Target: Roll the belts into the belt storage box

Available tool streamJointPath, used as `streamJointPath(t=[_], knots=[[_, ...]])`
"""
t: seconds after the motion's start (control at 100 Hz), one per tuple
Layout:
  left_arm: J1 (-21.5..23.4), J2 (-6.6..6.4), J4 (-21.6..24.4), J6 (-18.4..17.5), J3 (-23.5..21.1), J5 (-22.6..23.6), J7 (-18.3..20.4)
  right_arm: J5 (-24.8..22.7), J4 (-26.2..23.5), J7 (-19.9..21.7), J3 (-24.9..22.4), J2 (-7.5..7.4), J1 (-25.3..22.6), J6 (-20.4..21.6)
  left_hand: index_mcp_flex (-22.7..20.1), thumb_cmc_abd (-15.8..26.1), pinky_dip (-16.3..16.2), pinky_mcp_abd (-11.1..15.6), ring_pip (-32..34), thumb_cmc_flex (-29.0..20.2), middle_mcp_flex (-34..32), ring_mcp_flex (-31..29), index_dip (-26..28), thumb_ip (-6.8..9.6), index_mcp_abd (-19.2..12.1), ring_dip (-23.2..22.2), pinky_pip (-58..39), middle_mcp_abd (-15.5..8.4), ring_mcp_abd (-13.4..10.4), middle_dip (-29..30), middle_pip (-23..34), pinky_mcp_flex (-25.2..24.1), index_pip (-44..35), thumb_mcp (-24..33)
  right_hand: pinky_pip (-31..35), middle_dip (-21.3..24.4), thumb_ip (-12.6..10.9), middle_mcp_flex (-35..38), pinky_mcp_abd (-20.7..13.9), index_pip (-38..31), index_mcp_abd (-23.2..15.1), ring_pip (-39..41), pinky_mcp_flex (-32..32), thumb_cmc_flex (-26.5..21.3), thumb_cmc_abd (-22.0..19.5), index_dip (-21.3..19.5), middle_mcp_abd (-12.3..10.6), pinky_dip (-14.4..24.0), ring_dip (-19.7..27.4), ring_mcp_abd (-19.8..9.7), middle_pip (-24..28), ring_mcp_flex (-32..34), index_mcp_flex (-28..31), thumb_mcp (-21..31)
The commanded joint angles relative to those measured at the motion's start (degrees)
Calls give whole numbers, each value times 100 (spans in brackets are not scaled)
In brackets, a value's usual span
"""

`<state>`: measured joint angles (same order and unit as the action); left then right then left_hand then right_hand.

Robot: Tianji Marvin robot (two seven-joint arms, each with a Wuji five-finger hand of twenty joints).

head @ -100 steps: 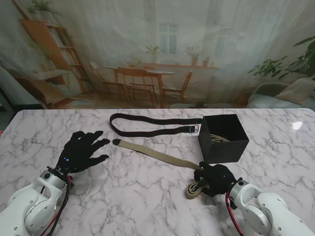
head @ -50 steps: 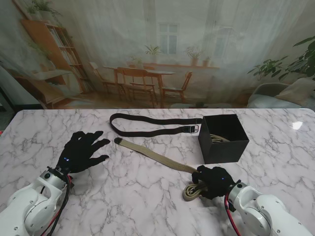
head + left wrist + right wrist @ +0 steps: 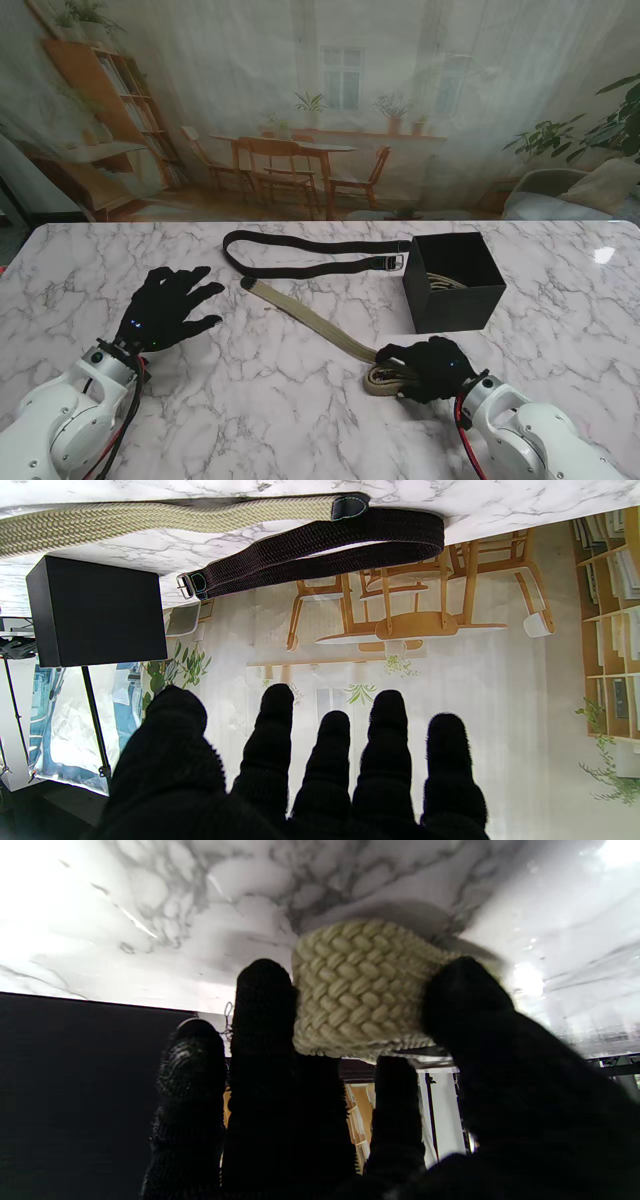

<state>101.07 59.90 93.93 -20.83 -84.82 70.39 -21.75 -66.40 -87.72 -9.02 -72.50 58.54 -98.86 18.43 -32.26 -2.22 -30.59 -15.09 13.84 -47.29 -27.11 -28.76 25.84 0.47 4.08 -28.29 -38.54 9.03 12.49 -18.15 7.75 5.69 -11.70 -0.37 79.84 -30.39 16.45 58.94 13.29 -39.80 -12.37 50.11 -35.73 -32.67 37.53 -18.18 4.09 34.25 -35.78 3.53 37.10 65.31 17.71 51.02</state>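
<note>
A beige woven belt lies slantwise across the table, its loose end near the black belt. Its near end is wound into a small roll, and my right hand is shut on that roll, fingers and thumb on either side. A black belt lies folded in a long loop farther from me, buckle toward the box. The black storage box stands at the right and holds a rolled belt. My left hand hovers open at the left, fingers spread, holding nothing.
The marble table stretches between my two arms. A printed room backdrop rises behind the table's far edge.
My right hand has shifted left with the roll, which now lies flatter, and the beige belt's free end has slid to the right. The left hand has stayed put.
</note>
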Motion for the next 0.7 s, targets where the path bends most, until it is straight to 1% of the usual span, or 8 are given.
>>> streamJointPath(t=[0.0, 0.2, 0.29, 0.35, 0.47, 0.62, 0.65, 0.69], knots=[[-16, -3, -20, -2, 28, 5, 85, -39, 50, 10, 25, 8, 0, 42, 199, 292, -13, -78, 91, -30, 202, 192, -8, -103, 159, -52, -57, 71, 0, 23, -73, -131, 50, -133, 154, -134, -217, 907, -80, 215, -307, -226, -4, -527, -228, 485, -929, 61, -120, -294, 470, 140, -626, 593], [-25, -6, -28, -7, 37, 11, 98, -8, 229, -208, 111, 15, 105, 186, 201, 288, -14, -69, 89, -34, 197, 196, -8, -103, 152, -51, -60, 78, 1, 23, -72, -124, 50, -132, 95, 245, -343, 1347, 125, 464, -762, -377, -221, -572, -510, 872, -696, 11, -50, -120, 272, 677, -1233, 693], [-25, -6, -31, -4, 37, 14, 89, 139, 277, -226, 134, 38, 126, 233, 198, 284, -14, -73, 89, -36, 199, 195, -7, -102, 154, -51, -60, 75, 1, 23, -72, -126, 49, -131, 142, 299, -695, 1506, 408, 295, -1269, -226, -431, -677, -1010, 862, -401, -4, -32, 82, 447, 972, -1141, 769], [-26, -6, -33, -2, 38, 17, 82, 235, 299, -228, 137, 50, 140, 301, 196, 285, -14, -71, 91, -38, 201, 190, -7, -102, 155, -51, -62, 75, -3, 23, -72, -122, 48, -131, 124, 252, -978, 1542, 580, 506, -1312, -21, -469, -805, -1273, 939, -284, -54, -29, 161, 482, 969, -615, 745], [-27, -6, -31, 2, 41, 18, 82, 433, 307, -109, 115, 69, 143, 490, 202, 283, -13, -70, 91, -46, 199, 191, -8, -102, 152, -52, -61, 77, 6, 22, -69, -125, 50, -131, -27, 81, -1044, 1354, 945, 528, -1491, -6, -211, -1185, -1692, 774, -160, -43, 104, 276, 551, 928, 615, 562], [-24, -5, -29, 0, 38, 20, 72, 607, 274, 56, 67, 80, 136, 674, 204, 284, -13, -68, 93, -43, 194, 190, -9, -102, 149, -52, -63, 71, 1, 21, -65, -120, 51, -133, -237, -97, -1064, 1145, 1138, -493, -1974, -3, 91, -1327, -1805, 122, -142, 86, 47, 331, 726, 770, 2061, 591], [-22, -5, -28, 0, 37, 20, 70, 579, 272, 40, 66, 77, 130, 679, 209, 287, -13, -67, 93, -44, 201, 190, -9, -102, 145, -53, -62, 72, 3, 21, -67, -123, 52, -132, -254, -96, -1062, 1151, 1128, -596, -1882, -3, 107, -1314, -1790, 64, -149, 96, 41, 334, 727, 753, 2187, 590], [-21, -5, -27, -1, 35, 21, 67, 540, 300, -39, 80, 77, 148, 698, 208, 286, -12, -68, 93, -46, 199, 191, -9, -102, 155, -53, -62, 73, 0, 21, -65, -123, 52, -131, -258, -2, -1053, 1310, 979, -329, -1240, -15, 7, -1133, -1670, 148, -254, 119, 39, 256, 652, 796, 2208, 627]])
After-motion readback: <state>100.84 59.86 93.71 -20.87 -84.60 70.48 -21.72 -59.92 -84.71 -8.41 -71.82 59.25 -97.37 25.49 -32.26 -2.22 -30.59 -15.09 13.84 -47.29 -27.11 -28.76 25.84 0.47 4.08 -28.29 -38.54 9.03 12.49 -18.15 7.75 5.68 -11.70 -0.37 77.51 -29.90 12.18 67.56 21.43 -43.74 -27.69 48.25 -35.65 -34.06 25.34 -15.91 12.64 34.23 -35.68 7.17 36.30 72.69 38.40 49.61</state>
